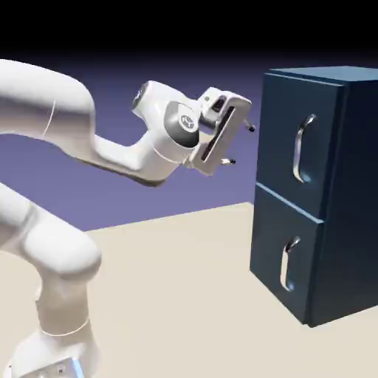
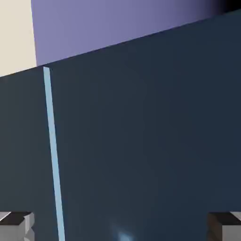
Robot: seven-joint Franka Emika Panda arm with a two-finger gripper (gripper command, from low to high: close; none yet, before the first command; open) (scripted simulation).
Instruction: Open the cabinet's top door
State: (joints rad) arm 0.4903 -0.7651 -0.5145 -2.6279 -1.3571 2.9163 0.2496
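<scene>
Open hand faces the cabinet's closed top door

The hand [image 1: 238, 145] is wide open, its two fingertips well apart, with nothing held between them. It hangs in the air to the exterior view's left of the cabinet [image 1: 358, 170], tilted, its fingertips pointing toward the front and apart from it. The white arm [image 1: 118, 151] reaches across from the exterior view's left, above the pale surface [image 1: 173, 288].

The cabinet is dark navy blue and stands upright on the surface at the exterior view's right. The top door [image 1: 284, 133] is the upper of its two front panels and lies shut against the body. A curved silver handle [image 1: 298, 148] runs vertically on it, nearer the door's right edge in the exterior view, and the hand is not touching it. Below sits the lower panel [image 1: 284, 251], also closed, with a shorter silver handle [image 1: 286, 264].

In the hand view, dark blue panels fill most of the frame, crossed by a light blue strip [image 2: 54, 146] left of the middle. A small bright glint shows at the bottom edge, between the fingertips [image 2: 16, 226]. Behind is a blue-violet backdrop [image 2: 117, 23].
</scene>
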